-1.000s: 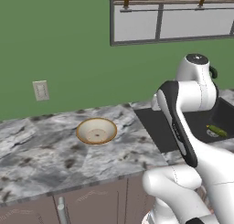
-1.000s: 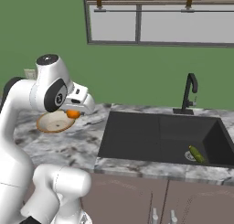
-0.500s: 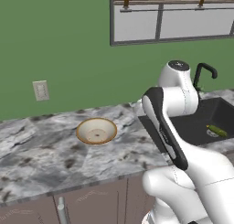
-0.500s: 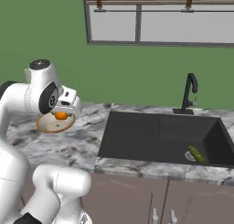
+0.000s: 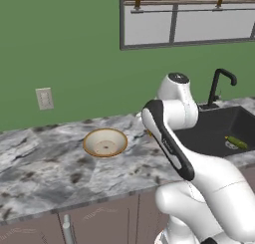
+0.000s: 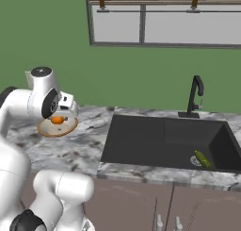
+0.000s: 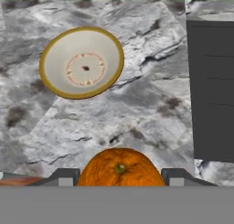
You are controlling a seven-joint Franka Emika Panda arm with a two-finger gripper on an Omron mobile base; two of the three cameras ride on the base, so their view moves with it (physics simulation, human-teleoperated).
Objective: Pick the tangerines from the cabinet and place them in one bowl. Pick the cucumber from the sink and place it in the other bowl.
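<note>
Tangerine (image 7: 120, 168) clamped in hand (image 7: 119, 177); bowl (image 7: 81, 62) ahead, apart

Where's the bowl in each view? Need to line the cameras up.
Left base view: bowl left of centre on the counter, left of the arm.
Right base view: bowl at the left edge, partly behind the arm and the tangerine.
Hand view: bowl upper left, above the tangerine.
Shared landmark: the black sink.
</note>
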